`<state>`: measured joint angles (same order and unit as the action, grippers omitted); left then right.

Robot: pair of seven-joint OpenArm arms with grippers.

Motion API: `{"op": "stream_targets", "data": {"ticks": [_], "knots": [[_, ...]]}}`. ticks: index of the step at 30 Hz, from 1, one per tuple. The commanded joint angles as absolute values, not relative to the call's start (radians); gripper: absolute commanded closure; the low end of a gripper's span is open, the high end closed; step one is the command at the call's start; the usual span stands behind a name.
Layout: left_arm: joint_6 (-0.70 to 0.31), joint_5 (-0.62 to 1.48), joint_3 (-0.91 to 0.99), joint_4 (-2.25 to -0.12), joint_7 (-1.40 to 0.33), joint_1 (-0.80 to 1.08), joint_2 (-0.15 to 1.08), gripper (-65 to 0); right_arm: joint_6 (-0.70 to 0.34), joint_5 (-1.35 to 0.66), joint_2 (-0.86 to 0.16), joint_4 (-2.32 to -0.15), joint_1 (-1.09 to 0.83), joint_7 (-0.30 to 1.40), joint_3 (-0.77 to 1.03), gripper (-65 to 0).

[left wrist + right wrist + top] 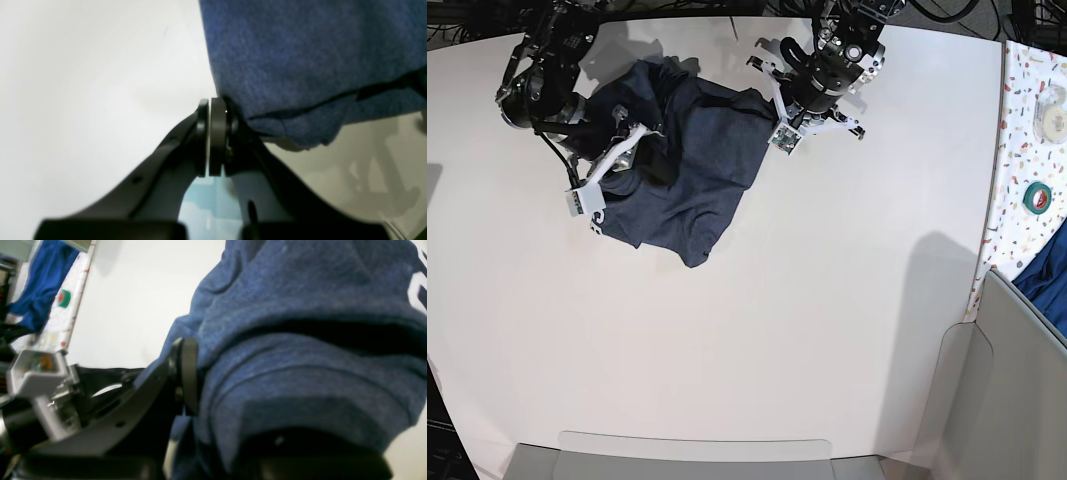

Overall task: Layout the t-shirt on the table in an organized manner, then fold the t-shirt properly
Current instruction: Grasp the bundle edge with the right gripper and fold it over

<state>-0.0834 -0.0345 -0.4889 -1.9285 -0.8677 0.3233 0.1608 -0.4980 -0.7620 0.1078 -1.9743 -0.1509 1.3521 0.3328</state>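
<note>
Between the 2 arms, the t-shirt (682, 165) hangs bunched above the table (807, 320). Left gripper (217, 110) is pinched onto its edge; right gripper (186, 373) is clamped in its folds at the opposite side.

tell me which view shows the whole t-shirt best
The base view: the whole t-shirt hangs crumpled above the table. Both wrist views show only part of the blue cloth, close up at the jaws.
</note>
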Motion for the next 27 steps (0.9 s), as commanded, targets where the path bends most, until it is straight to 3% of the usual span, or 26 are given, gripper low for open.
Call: {"op": "stream_targets", "data": {"ticks": [1, 8, 15, 27], "knots": [[-0.085, -0.035, -0.490, -1.945, -0.854, 0.321, 0.160, 0.0, -0.499, -0.746, 0.127, -1.989, -0.133, 1.337, 0.326, -6.7], [-0.085, -0.036, -0.490, -1.945, -0.854, 0.341, 0.160, 0.0, -0.499, -0.495, 0.157, -1.971, -0.084, 1.336, 0.320, -6.6], [-0.085, -0.036, -0.490, -1.945, -0.854, 0.343, 0.160, 0.0, -0.496, -0.481, 0.157, -1.880, -0.058, 1.233, 0.318, -6.9], [-0.085, -0.035, -0.490, -1.945, -0.854, 0.358, 0.159, 0.0, -0.496, -0.484, 0.157, -1.718, 0.045, 1.222, 0.194, -7.1]]}}
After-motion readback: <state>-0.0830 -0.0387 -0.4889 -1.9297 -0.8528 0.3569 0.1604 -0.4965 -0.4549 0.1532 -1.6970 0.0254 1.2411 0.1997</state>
